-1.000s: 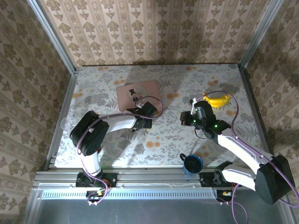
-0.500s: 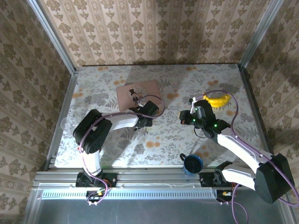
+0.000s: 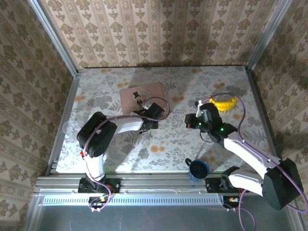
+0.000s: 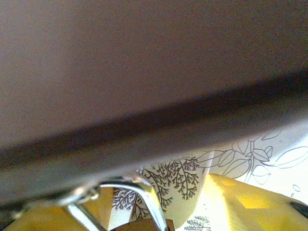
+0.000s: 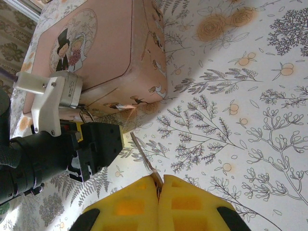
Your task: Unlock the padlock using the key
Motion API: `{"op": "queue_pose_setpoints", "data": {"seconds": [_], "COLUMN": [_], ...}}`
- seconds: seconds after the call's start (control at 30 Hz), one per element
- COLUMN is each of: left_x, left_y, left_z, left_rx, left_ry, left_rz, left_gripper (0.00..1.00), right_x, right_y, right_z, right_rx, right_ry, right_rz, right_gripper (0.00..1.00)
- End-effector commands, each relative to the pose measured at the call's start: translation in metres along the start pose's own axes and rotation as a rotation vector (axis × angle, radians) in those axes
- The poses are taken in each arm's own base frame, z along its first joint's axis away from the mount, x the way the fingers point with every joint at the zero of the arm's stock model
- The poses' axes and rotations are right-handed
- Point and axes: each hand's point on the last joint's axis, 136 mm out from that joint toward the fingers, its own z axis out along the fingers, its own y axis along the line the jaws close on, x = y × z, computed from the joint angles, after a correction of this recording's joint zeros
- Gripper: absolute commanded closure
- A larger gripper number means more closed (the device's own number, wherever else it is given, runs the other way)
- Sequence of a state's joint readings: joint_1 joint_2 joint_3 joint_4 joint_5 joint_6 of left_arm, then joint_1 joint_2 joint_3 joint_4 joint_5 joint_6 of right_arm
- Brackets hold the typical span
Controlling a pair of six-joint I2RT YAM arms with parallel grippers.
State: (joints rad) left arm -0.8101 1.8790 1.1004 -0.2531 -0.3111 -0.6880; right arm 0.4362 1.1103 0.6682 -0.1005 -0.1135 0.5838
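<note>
The pink box (image 3: pixel 142 96) lies on the flowered table. The padlock (image 4: pixel 148 199), brass body under a silvery shackle, hangs at the box's near side (image 4: pixel 144 72). My left gripper (image 4: pixel 154 186) stands open with a yellow finger on each side of it. A strip of table shows between the padlock and the right finger (image 4: pixel 250 202). From the right wrist, the shackle (image 5: pixel 86 116) pokes out above the left gripper's black body (image 5: pixel 94 149). My right gripper (image 5: pixel 159 181) is shut on the key (image 5: pixel 143 155), whose blade points at the left gripper. The two grippers (image 3: pixel 150 113) (image 3: pixel 194 121) stand apart.
A yellow banana (image 3: pixel 224 102) lies behind the right arm. A blue mug (image 3: pixel 198 168) stands near the front edge between the arm bases. The metal frame and patterned walls close in the table on three sides.
The left arm has shifted slightly towards the pink box and its jaws have narrowed round the padlock. The right arm and the key have stayed still.
</note>
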Motion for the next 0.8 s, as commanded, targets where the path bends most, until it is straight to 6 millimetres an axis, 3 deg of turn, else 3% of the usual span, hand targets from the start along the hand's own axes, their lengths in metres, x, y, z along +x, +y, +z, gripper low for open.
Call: {"op": "queue_pose_setpoints", "data": {"seconds": [0.0, 0.17, 0.6, 0.77], "left_x": [-0.008, -0.009, 0.012, 0.017], "left_y": [-0.008, -0.004, 0.021, 0.029], "left_z": [0.007, 0.007, 0.007, 0.006], "left_rx": [0.025, 0.018, -0.071, -0.099], "left_ry": [-0.006, -0.005, 0.045, 0.051], "left_rz": [-0.019, -0.026, -0.087, -0.125], "left_gripper": [0.46, 0.47, 0.45, 0.49], "right_x": [-0.006, -0.005, -0.004, -0.002], "right_y": [0.005, 0.005, 0.003, 0.004], "right_z": [-0.001, -0.002, -0.002, 0.0], "right_rx": [-0.025, -0.023, -0.023, -0.025], "right_ry": [-0.018, -0.017, -0.016, -0.011], "right_rz": [0.009, 0.011, 0.016, 0.017], "right_gripper": [1.0, 1.0, 1.0, 1.0]}}
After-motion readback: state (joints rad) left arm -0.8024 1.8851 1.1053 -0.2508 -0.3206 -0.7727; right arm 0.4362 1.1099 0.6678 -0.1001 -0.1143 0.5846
